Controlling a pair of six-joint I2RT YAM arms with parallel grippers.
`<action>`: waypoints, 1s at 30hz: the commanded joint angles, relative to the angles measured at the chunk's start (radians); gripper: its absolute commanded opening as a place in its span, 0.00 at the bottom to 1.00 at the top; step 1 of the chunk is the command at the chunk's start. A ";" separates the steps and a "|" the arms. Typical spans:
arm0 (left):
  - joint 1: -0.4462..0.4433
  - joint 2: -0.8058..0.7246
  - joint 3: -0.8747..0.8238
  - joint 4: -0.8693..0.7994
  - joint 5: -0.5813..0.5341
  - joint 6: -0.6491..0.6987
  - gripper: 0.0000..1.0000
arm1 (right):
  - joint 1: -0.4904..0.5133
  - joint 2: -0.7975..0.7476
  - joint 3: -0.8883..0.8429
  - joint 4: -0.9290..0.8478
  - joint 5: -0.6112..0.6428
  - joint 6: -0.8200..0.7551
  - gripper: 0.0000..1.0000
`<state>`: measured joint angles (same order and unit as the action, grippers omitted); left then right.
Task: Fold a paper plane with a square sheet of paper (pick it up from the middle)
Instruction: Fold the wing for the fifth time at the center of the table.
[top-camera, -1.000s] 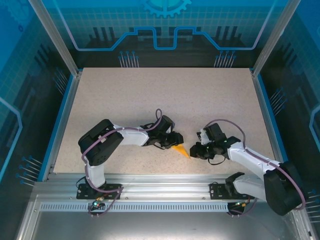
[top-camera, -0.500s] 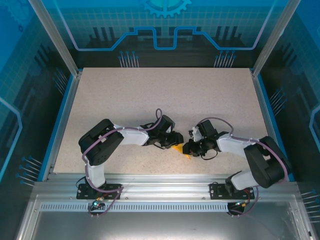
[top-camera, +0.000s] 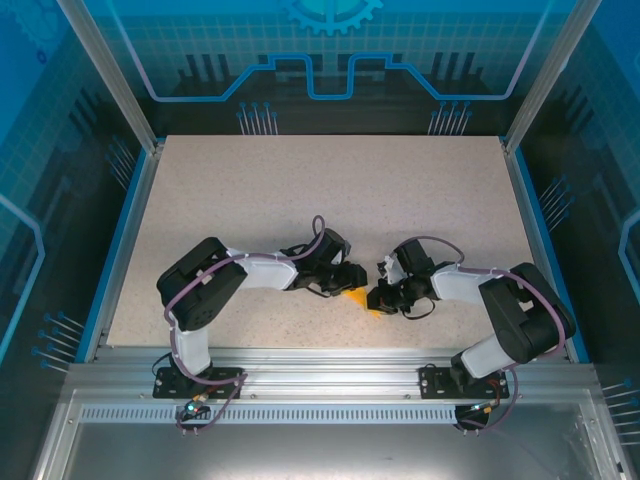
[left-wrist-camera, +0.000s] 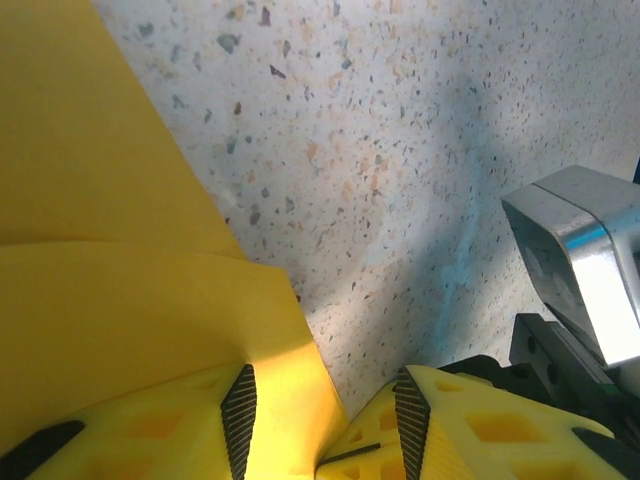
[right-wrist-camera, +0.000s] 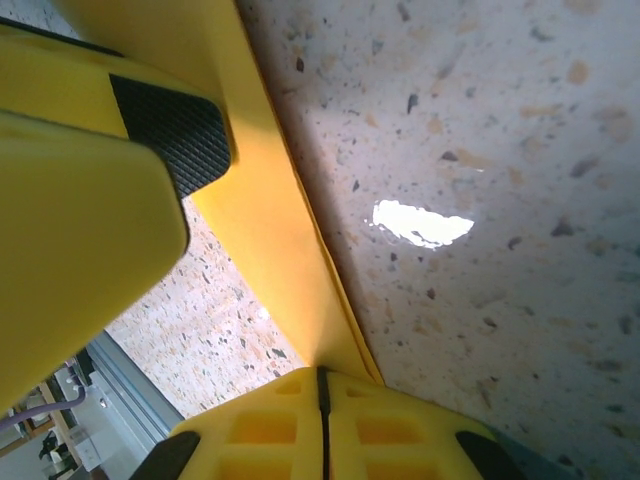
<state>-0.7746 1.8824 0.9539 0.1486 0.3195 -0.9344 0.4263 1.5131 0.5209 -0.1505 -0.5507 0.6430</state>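
square sheet of paper (top-camera: 362, 299), orange-yellow, already creased to a small pointed shape, lies on the worktop (top-camera: 330, 190) near the middle of its near edge, wedged btwn the two grippers. Its tip points toward the near edge.

Left gripper (top-camera: 352, 283) comes in from the left, low over the paper. In left wrist view its jaws stand apart w/ the paper's (left-wrist-camera: 120, 330) folded edge running down into the gap btwn the pads (left-wrist-camera: 238, 405). A layered fold line crosses the sheet there. Can't tell if the pads actually pinch it.

Right gripper (top-camera: 375, 297) comes in from the right, touching the paper's right side. In right wrist view its jaws are clenched tight together, and the paper's (right-wrist-camera: 270, 230) raised crease runs straight into the closed tips (right-wrist-camera: 320, 375), so it's grasping the sheet at that edge. One left-gripper finger w/ black pad (right-wrist-camera: 170, 130) sits against the same fold from the other side
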 joint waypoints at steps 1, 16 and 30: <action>0.028 0.005 0.007 -0.050 -0.035 0.075 0.45 | -0.011 0.040 -0.052 -0.066 0.100 -0.012 0.05; 0.127 0.002 -0.068 0.002 -0.049 0.181 0.44 | -0.020 0.036 -0.061 -0.073 0.113 0.001 0.01; 0.246 -0.053 -0.130 -0.066 -0.074 0.225 0.45 | -0.023 0.039 -0.058 -0.073 0.115 0.000 0.00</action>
<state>-0.5766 1.8324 0.8612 0.1986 0.3634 -0.7670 0.4198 1.5131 0.5098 -0.1287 -0.5606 0.6437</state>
